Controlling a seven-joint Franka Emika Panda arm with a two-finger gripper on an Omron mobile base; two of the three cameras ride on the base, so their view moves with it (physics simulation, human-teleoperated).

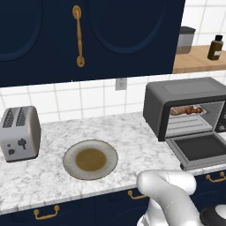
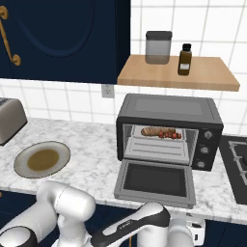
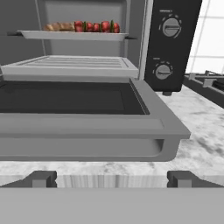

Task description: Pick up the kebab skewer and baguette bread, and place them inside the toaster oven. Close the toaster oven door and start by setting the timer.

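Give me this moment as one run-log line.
food: skewer and bread on upper tray in oven | door: open, flat | gripper: open, empty, low before door handle | next: close door

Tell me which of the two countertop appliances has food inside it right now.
The dark grey toaster oven on the right, door dropped open, holds the baguette bread and kebab skewer on its upper tray. The silver toaster holds nothing visible.

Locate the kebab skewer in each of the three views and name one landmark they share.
Left base view: kebab skewer at right, on the upper tray inside the toaster oven.
Right base view: right of centre, on that tray beside the baguette bread.
Hand view: top centre, above the open toaster oven door.
Shared landmark: the open door.
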